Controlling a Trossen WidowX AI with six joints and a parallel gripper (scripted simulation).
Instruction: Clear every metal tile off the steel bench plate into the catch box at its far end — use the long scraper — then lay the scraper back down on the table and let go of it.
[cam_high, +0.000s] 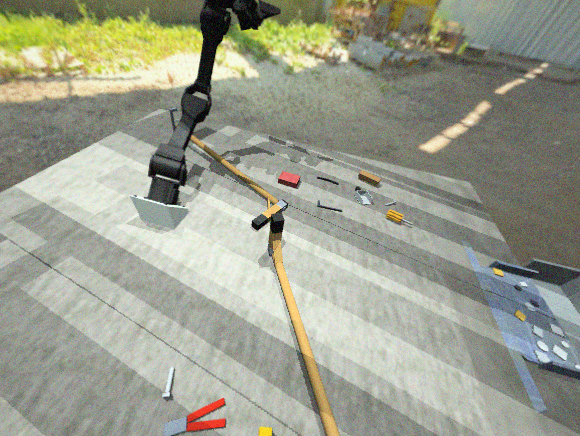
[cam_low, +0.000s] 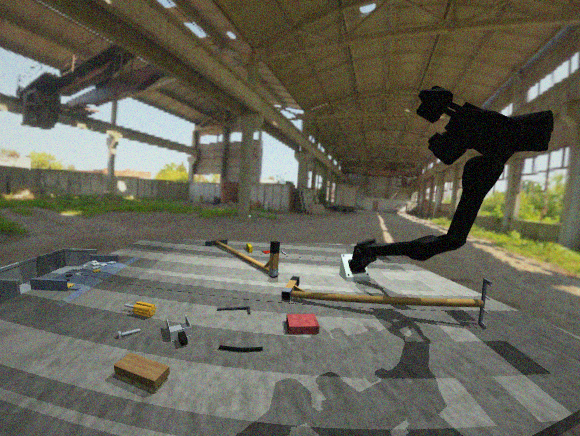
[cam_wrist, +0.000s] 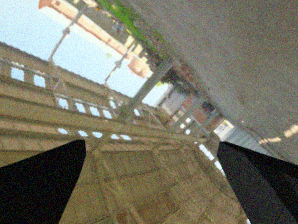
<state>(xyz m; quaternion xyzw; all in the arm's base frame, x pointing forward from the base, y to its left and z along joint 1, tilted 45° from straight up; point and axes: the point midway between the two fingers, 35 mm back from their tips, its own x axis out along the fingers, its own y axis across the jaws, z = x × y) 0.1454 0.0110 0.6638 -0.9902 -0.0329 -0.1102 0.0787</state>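
Wooden-shafted implements, near one (cam_high: 301, 332) (cam_low: 245, 257) and far one (cam_high: 232, 170) (cam_low: 385, 299) in top view, lying on counter (cam_high: 225, 300) (cam_low: 200, 390); which is long scraper cannot be told. Tool (cam_high: 262, 19) (cam_low: 431, 128) (cam_wrist: 153, 148) raised well above counter, opened nearly full, nothing held. Blue-grey plate (cam_high: 525, 385) (cam_low: 85, 290) seen at right in top view, small pale pieces (cam_high: 560, 352) (cam_low: 97, 264) scattered by grey walls (cam_high: 555, 272) (cam_low: 50, 284). Red block (cam_high: 289, 179) (cam_low: 302, 324) set near far shaft.

Your claw (cam_wrist: 153, 148) stands open with nothing between its black fingertips, which enter from the lower left and lower right. Beyond them you see roof beams, pale sky and gray ground (cam_wrist: 235, 60); the counter is out of view.
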